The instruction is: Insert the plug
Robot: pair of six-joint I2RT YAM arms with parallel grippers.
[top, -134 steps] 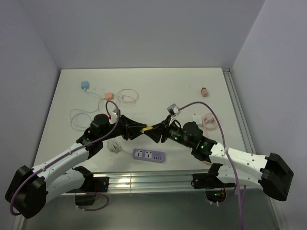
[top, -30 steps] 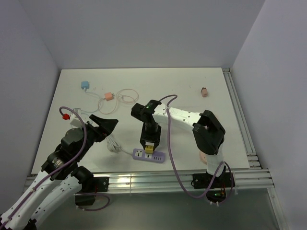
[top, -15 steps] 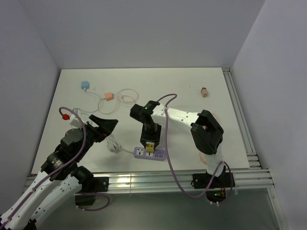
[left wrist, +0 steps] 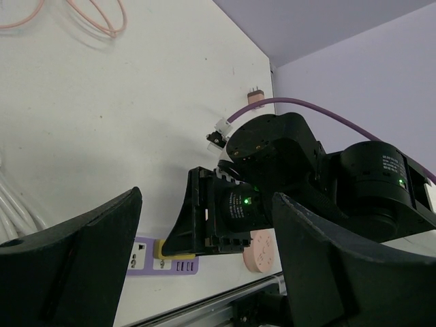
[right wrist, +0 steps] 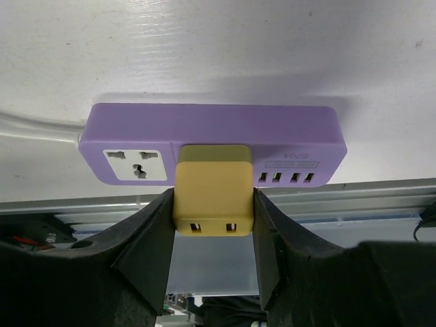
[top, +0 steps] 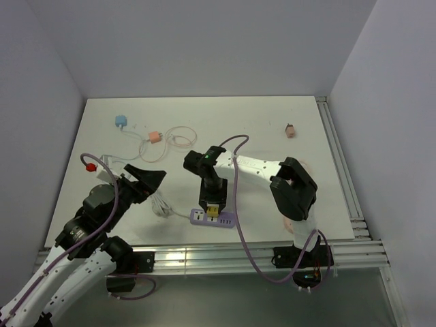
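Right gripper (right wrist: 214, 204): pinches the yellow plug (right wrist: 212, 182) by its two sides. The plug sits between the fingertips, its far end against the purple power strip (right wrist: 286, 133) lying directly ahead of them. Left gripper (top: 150, 176): jaws spread wide, holding nothing, well apart from the strip.

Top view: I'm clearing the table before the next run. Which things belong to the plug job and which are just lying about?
In the job:
yellow plug
purple power strip
right hand, gripping the plug

Lying about:
blue adapter
pink adapter
small pink plug, far right
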